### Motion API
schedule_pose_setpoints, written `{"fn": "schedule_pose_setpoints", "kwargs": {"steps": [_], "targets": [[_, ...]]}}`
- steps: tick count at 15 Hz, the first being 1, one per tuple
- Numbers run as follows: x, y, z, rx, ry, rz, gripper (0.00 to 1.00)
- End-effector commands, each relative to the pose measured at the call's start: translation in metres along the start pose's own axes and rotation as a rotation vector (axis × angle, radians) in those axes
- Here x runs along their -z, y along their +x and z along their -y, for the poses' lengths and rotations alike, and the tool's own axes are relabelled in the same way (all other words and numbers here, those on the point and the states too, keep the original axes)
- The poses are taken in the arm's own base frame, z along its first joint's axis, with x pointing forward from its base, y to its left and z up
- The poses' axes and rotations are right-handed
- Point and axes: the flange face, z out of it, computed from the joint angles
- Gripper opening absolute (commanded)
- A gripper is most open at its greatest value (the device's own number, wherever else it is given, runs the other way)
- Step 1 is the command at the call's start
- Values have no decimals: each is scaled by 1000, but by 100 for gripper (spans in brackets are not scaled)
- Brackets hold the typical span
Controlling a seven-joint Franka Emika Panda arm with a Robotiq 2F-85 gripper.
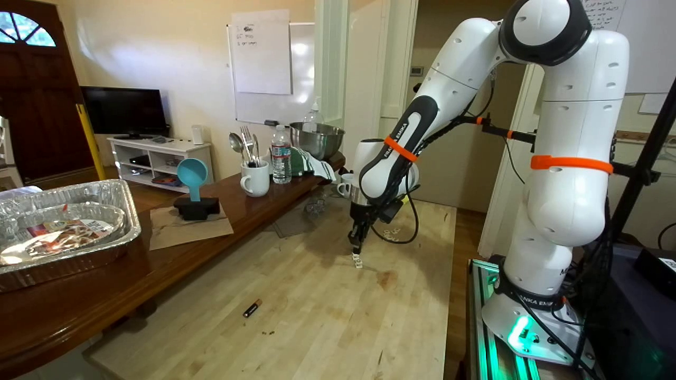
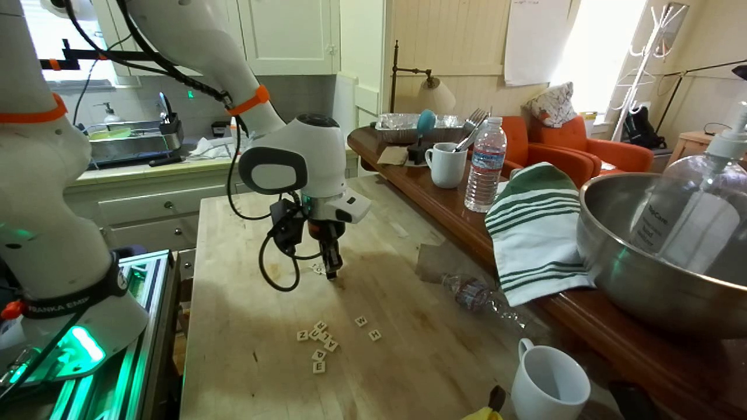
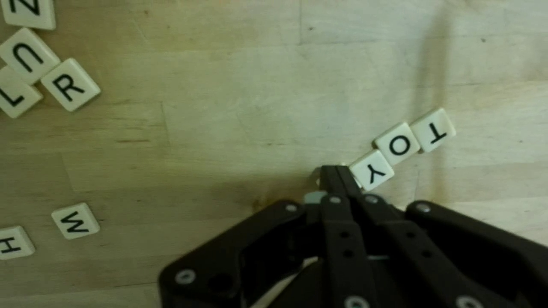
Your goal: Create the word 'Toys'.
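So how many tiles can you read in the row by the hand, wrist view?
3: T tile at the far end, O tile in the middle, Y tile nearest the hand. Another tile seems mostly hidden behind the hand, its letter unreadable.

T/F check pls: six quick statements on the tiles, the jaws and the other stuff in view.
1. The T tile, O tile and Y tile line up in one row. True.
2. The jaws are wide open. False: they are shut, tips beside the Y tile.
3. The W tile lies on the table, apart from that row. True.
4. All four letters of "Toys" are readable in the wrist view. False: only T, O and Y are.
5. Cutlery stands in a white mug. True.
6. Only tiles lie on the table. False: a battery lies there too.
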Motion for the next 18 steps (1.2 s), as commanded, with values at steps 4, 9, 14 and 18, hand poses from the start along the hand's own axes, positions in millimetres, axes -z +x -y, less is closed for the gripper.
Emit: {"fn": "schedule_pose_setpoints", "kwargs": {"steps": [4,9,14,18], "targets": [[-14,-12,6,-36,-7,28,0],[-14,-12,6,-46,-6,27,0],[-11,-12,6,-46,-5,25,0],[-9,-11,6,-47,-1,23,0]]}}
